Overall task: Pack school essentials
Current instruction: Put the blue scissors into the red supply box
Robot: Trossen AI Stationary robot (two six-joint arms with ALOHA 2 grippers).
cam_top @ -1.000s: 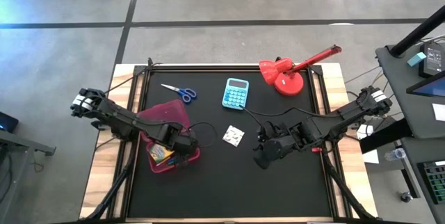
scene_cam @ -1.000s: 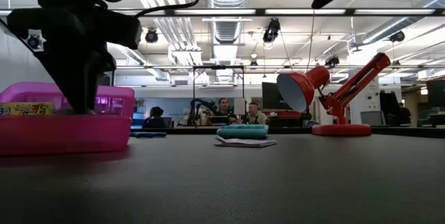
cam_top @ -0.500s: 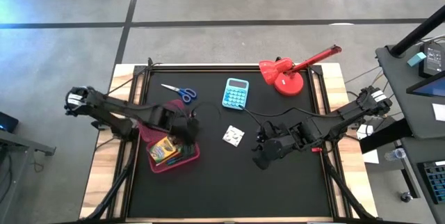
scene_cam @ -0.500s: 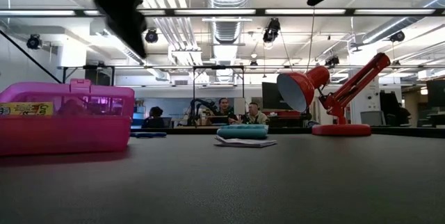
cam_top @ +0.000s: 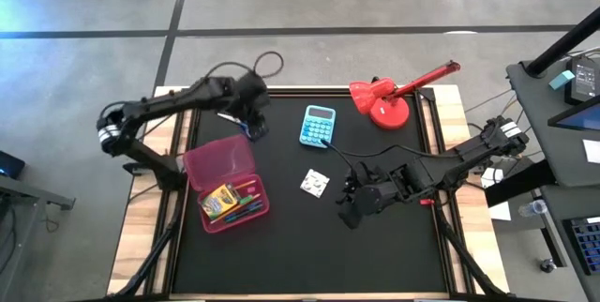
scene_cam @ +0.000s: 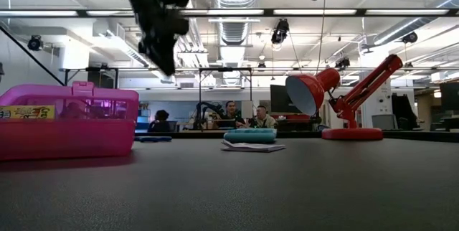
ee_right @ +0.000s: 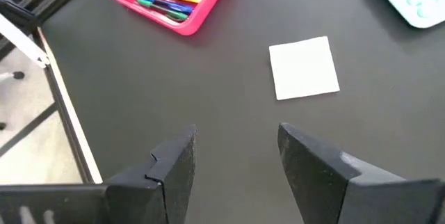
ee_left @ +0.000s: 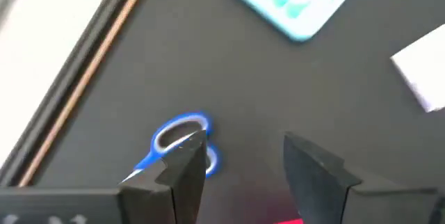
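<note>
The blue-handled scissors (ee_left: pixel 179 138) lie flat on the black mat near the table's far left. My left gripper (ee_left: pixel 243 172) hovers open just above them, tilted downward, its fingers clear of the handles. In the high view that gripper (cam_top: pixel 251 122) covers most of the scissors. The open pink box (cam_top: pixel 225 186) holds a crayon box (cam_top: pixel 218 202) and several pens. A small white patterned square (cam_top: pixel 315 183) lies flat at mid-table. My right gripper (cam_top: pixel 352 212) waits open above the mat, right of the square.
A light-blue calculator (cam_top: pixel 318 126) lies right of the scissors. A red desk lamp (cam_top: pixel 389 98) stands at the far right. The mat's left frame rail (ee_left: pixel 83 78) runs close beside the scissors. People sit in the room beyond the table (scene_cam: pixel 240 116).
My left gripper has risen out of the pink box and swung toward the table's far edge, ending above the scissors. The crayon box and pens in the box, covered by the gripper before, now show. My right arm has kept still.
</note>
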